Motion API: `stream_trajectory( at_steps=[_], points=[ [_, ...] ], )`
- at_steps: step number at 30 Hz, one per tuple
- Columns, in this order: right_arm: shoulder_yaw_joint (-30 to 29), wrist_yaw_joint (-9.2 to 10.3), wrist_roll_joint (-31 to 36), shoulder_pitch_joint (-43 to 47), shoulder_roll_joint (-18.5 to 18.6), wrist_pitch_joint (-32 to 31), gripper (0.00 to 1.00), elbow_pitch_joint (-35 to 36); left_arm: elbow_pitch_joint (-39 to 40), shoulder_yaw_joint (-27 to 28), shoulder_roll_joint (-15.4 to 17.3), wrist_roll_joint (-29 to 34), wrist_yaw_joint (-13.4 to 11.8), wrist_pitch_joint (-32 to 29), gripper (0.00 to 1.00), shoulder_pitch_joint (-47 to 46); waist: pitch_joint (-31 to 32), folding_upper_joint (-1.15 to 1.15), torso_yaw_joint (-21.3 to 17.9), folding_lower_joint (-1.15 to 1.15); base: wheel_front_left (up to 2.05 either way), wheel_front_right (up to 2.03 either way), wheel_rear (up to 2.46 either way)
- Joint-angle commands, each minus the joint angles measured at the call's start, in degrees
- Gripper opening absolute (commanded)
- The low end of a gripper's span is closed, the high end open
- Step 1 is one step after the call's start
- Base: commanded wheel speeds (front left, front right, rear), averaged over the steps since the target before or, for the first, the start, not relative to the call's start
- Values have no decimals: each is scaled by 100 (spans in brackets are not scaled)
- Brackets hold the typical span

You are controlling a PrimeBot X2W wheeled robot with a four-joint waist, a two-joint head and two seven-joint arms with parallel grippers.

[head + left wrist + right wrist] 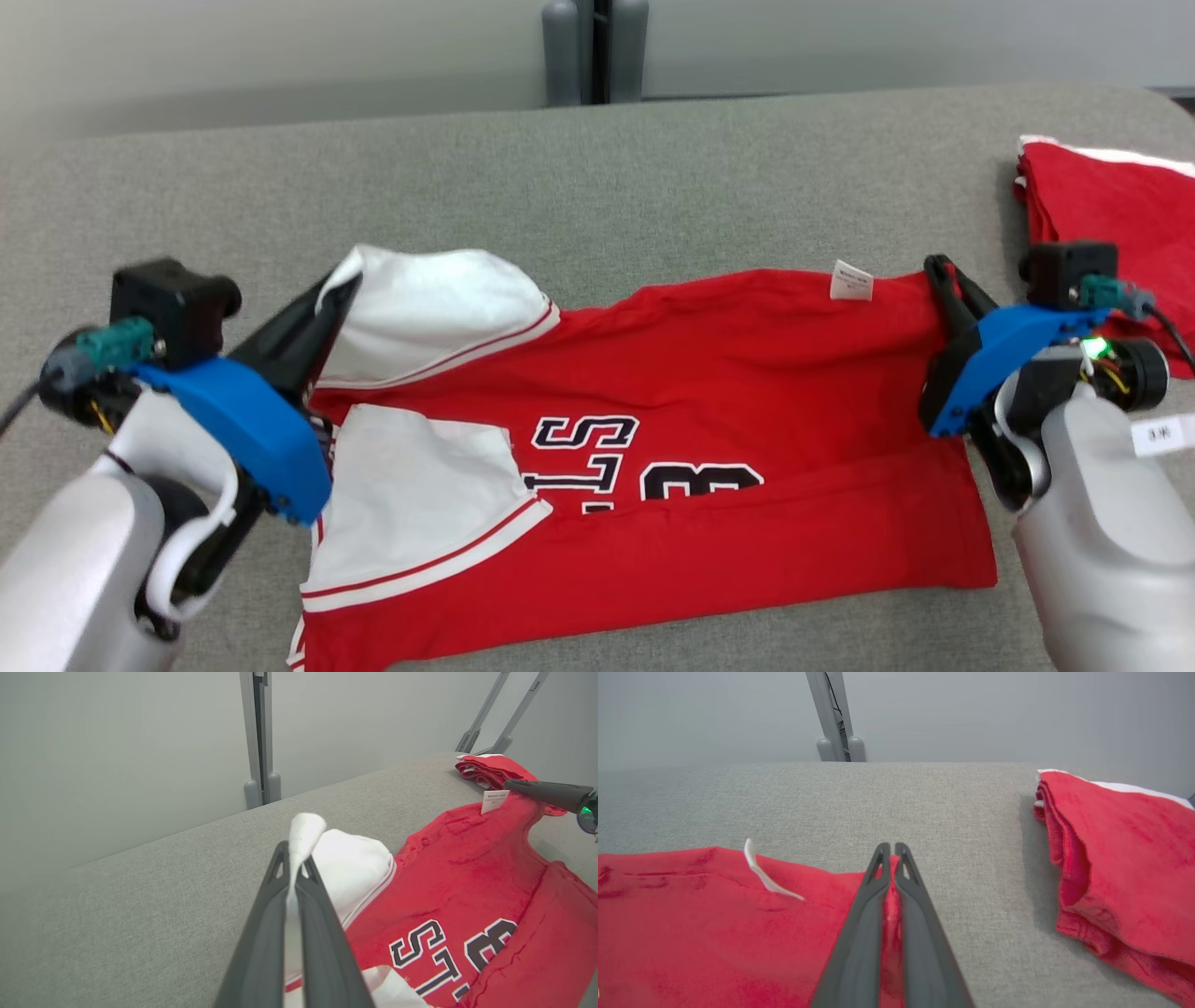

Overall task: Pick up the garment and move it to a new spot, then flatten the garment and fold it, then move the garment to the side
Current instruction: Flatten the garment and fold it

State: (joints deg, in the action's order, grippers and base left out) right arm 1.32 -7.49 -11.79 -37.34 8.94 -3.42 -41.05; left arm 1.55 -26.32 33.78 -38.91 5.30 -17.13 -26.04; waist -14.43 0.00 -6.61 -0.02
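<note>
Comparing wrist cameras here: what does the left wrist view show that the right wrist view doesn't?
Left wrist view: the left gripper shut on the white sleeve of the red jersey, and its black-and-white lettering. Right wrist view: red fabric pinched in the right gripper, close up. Both: the jersey, its white label, the right gripper, the folded red garment pile, the grey fabric tabletop.

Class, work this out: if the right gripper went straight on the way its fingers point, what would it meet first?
Probably the bare grey table just past the jersey edge that the right gripper pinches; the folded red pile lies off to its side. Depth is uncertain.
</note>
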Motion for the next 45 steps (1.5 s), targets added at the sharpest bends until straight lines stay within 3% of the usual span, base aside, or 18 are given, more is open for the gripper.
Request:
stream_trajectory(
  at_steps=[1, 6, 12, 13, 14, 15, 16, 25, 29, 32, 35, 41, 45],
  points=[
    [-32, -1, -24, 256, 33, 96, 0, 97, 120, 27, 19, -38, -77, 94, 0, 258, 168, 0, -63, 2, 0, 0, 0],
    [-277, -1, -63, 1198, -41, 403, 0, 616, 441, 21, -97, -238, -334, 603, 0, 1480, 468, 0, 24, 2, 0, 0, 0],
    [-599, -1, 72, 1851, -247, 535, 0, 1026, 97, 42, -348, -436, -276, 1279, 0, 2159, 557, 0, 66, 2, 0, 0, 0],
    [-637, -1, 96, 1928, -278, 571, 7, 1066, 15, 43, -381, -442, -244, 1392, 21, 2216, 564, 0, 70, 2, 0, 0, 0],
    [-678, -1, 121, 2003, -312, 577, 29, 1101, -69, 31, -419, -440, -222, 1505, 40, 2273, 574, 0, 70, 2, 0, 0, 0],
    [-723, -1, 151, 2070, -343, 628, 72, 1142, -139, 18, -459, -436, -179, 1622, 79, 2333, 583, 0, 67, 2, 0, 0, 0],
    [-771, -1, 183, 2126, -376, 657, 100, 1184, -210, 14, -517, -485, -155, 1733, 100, 2391, 592, 0, 64, 2, 0, 0, 0],
    [-1328, -1, 256, 2643, -578, 943, 100, 1588, -468, 312, -662, -743, 8, 2793, 100, 2896, 670, 0, 85, 2, 0, 0, 0],
    [-1463, -1, 287, 2778, -593, 956, 100, 1718, -403, 533, -741, -707, -145, 3025, 100, 2955, 693, 0, 126, 2, 0, 0, 0],
    [-1459, -1, 351, 2835, -607, 948, 100, 1802, -418, 766, -872, -430, -526, 3154, 100, 2846, 705, 0, 177, 2, 0, 0, 0],
    [-1362, -1, 307, 2811, -609, 935, 100, 1758, -427, 894, -1002, -345, -700, 3199, 100, 2746, 698, 0, 204, 2, 0, 0, 0],
    [-1179, -1, 589, 2587, -603, 920, 100, 1253, -560, 1092, -1214, -105, -1027, 3225, 100, 2645, 601, 0, 270, 2, 0, 0, 0],
    [-1132, -1, 811, 2546, -604, 1015, 100, 780, -635, 1193, -1268, -37, -1090, 3229, 100, 2644, 536, 0, 342, 2, 0, 0, 0]
  ],
)
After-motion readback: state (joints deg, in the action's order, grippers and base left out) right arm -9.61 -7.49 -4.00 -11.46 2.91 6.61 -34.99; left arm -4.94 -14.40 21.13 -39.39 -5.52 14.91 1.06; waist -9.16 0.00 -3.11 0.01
